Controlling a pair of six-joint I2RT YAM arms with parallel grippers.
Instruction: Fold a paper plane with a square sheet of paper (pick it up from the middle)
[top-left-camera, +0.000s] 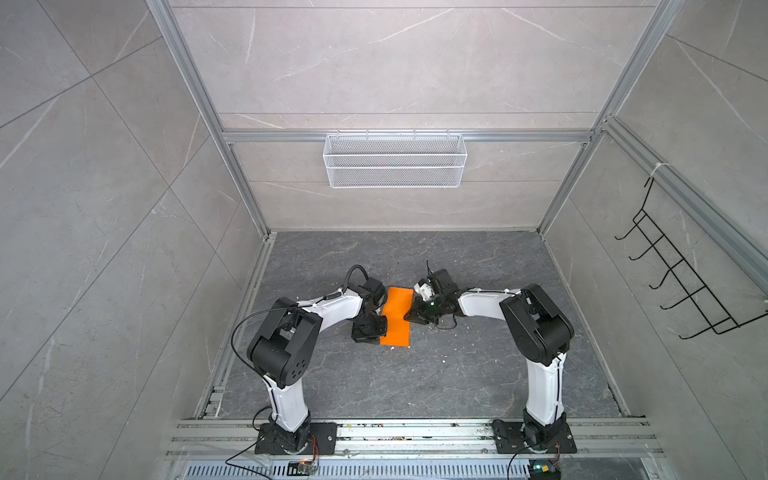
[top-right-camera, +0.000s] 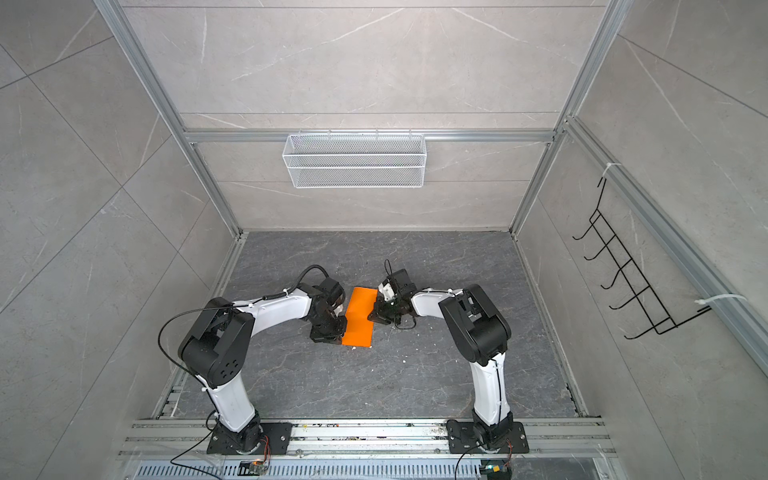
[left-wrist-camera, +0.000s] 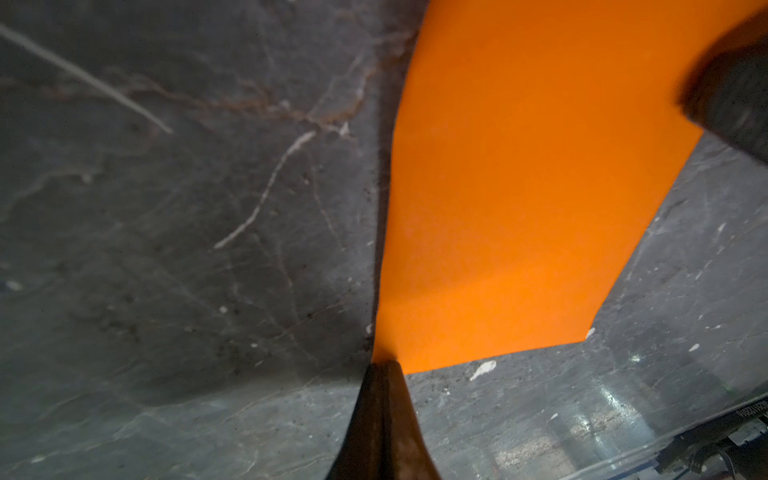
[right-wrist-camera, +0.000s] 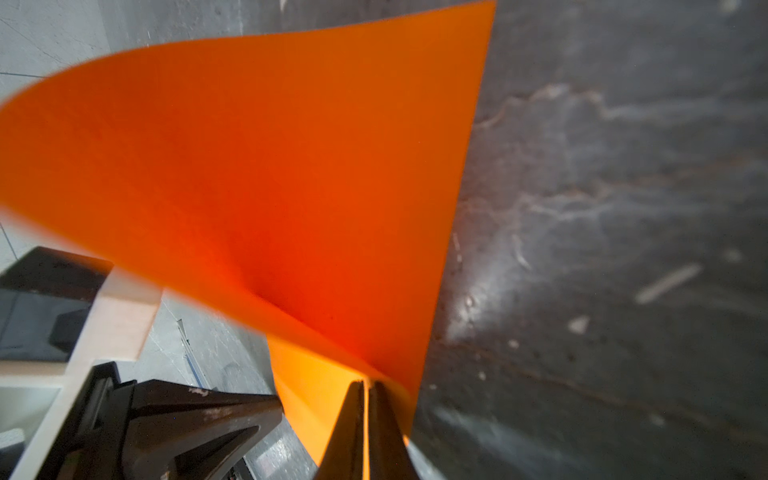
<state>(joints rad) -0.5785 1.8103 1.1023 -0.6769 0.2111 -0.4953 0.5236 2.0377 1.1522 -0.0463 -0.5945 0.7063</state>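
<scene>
The square sheet of paper (top-left-camera: 397, 316) looks light and floppy, curling between the left gripper (left-wrist-camera: 384, 366) and right gripper (right-wrist-camera: 365, 384), each pinched shut on an edge.

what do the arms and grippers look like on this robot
Two matching arms: the left arm and right arm have smooth white shell links with bulky black joint housings, each on a black base plate bolted to a silver rail. A thin black cable loops off the left arm. The left gripper and right gripper have dark, tapered, scuffed fingers.
</scene>
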